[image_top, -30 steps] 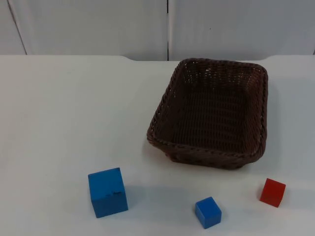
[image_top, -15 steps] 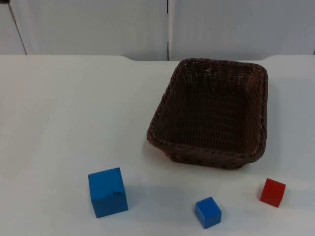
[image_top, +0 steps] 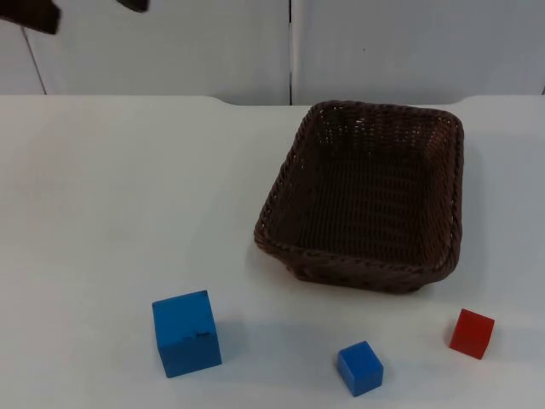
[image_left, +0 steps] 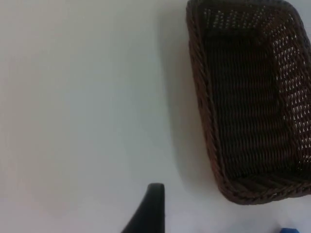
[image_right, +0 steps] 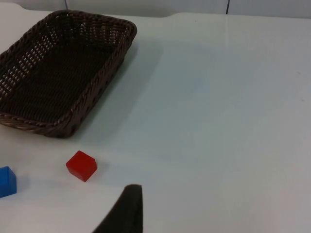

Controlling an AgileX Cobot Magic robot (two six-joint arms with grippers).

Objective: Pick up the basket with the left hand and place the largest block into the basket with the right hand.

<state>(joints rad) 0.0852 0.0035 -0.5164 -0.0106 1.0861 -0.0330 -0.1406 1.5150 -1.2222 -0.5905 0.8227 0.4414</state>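
Wicker basket (image_top: 364, 198) unobstructed; small blue (image_top: 360, 368), red blocks (image_top: 472, 332) nearby; fingers' state unclear.

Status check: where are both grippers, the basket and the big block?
Left arm at the far-left table end. Brown wicker basket empty on table. Large blue block untouched, nothing blocking; small blue block and red block nearby.

Left gripper (image_top: 85, 8): cut off by the top view's upper edge, dark parts only, finger state not readable. Basket (image_left: 248, 102): far side cropped in the left wrist view; near corner cropped in the right wrist view. Small blue block (image_right: 7, 181): halved by the right wrist picture's edge; a blue sliver (image_left: 290, 230) at the left wrist picture's edge, block unidentifiable.
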